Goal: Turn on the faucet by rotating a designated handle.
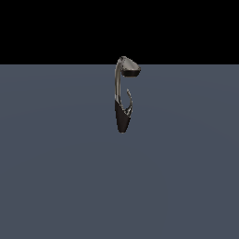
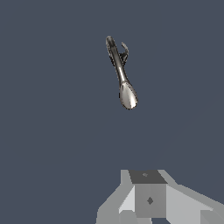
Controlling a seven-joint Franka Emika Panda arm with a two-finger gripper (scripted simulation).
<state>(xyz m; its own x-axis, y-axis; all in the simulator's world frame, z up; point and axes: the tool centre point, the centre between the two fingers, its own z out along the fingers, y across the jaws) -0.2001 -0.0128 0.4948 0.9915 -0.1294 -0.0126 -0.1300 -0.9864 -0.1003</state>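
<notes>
The faucet [image 1: 117,88] stands upright on the grey floor in the middle of the exterior view, with its arched grey neck, flat head [image 1: 130,67] and dark tapered base [image 1: 122,120]. The handle [image 1: 129,101] is a thin curved lever rising from the base on the exterior view's right side of the neck. In the wrist view the faucet [image 2: 119,68] is seen from above, with the handle [image 2: 125,49] beside its base. My gripper [image 2: 148,188] is well away from the faucet and holds nothing. Its fingers show as one block with no gap.
The grey floor [image 1: 56,177] spreads flat around the faucet, with a black background behind it. The arm does not show in the exterior view.
</notes>
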